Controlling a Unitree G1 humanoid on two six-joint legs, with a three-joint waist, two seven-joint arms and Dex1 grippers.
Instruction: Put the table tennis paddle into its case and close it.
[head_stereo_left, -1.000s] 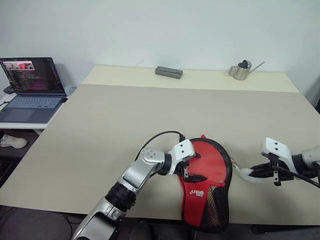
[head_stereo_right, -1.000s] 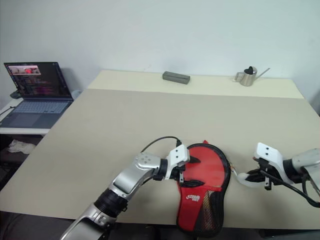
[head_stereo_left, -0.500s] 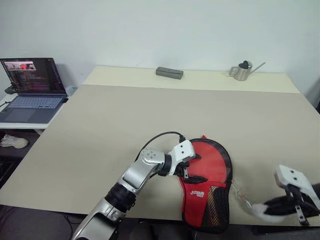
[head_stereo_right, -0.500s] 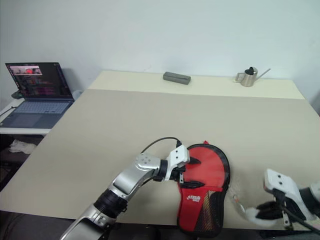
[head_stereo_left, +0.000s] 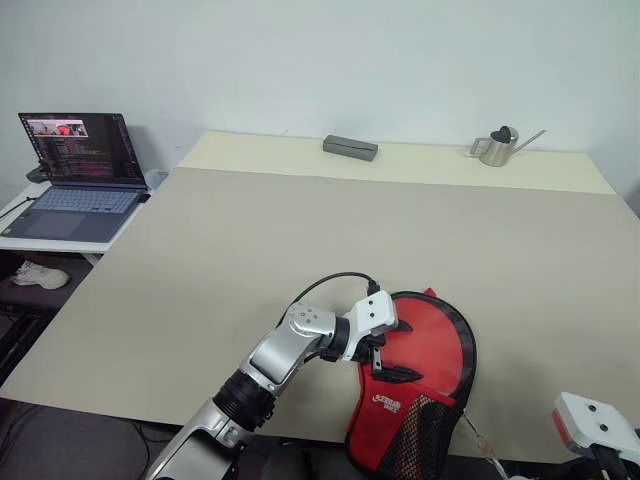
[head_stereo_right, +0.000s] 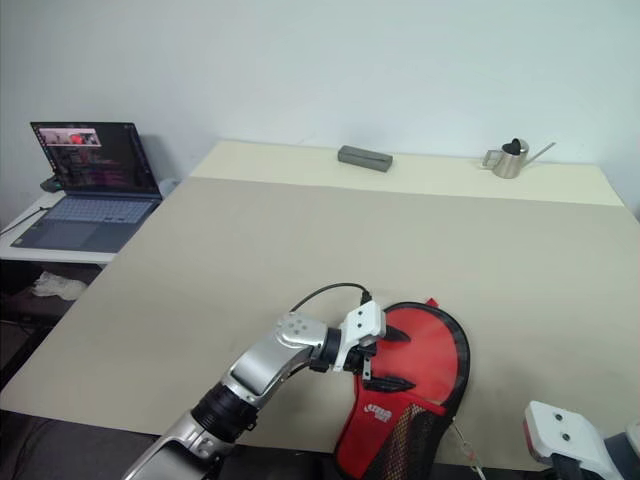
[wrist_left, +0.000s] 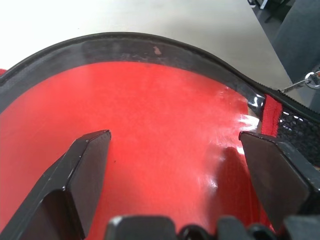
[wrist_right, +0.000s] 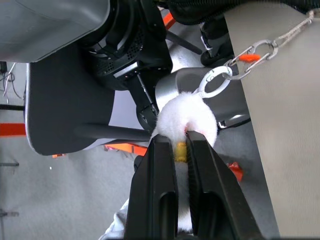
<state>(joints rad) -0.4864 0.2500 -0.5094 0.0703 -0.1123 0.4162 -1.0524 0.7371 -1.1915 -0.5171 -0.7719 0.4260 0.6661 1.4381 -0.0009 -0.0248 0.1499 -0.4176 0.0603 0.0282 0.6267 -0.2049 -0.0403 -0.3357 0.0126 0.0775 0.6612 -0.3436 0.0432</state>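
The case (head_stereo_left: 425, 350), red face up with a white logo and black mesh, lies at the table's front edge, its narrow end hanging over the edge. My left gripper (head_stereo_left: 391, 360) is open above the round red face, its fingers (wrist_left: 90, 155) spread wide just inside the black zip edge (wrist_left: 135, 45). I cannot make out the table tennis paddle apart from the case. Off the table at the front right, my right gripper (wrist_right: 179, 142) is shut on the white plush charm (wrist_right: 185, 117). A ring and metal clasp (wrist_right: 247, 55) link the charm to the case by a thin chain (head_stereo_left: 480, 440).
The beige table (head_stereo_left: 300, 230) stretches far ahead. A grey block (head_stereo_left: 350, 148) and a small metal watering can (head_stereo_left: 500, 146) stand at its back edge. An open laptop (head_stereo_left: 70, 165) sits on a side table to the left. A dark chair (wrist_right: 65, 100) stands below the front edge.
My right gripper has drawn back toward me, off the table's front edge, with the charm in it. The case's narrow end has swung to the left. The left gripper stayed on the case.
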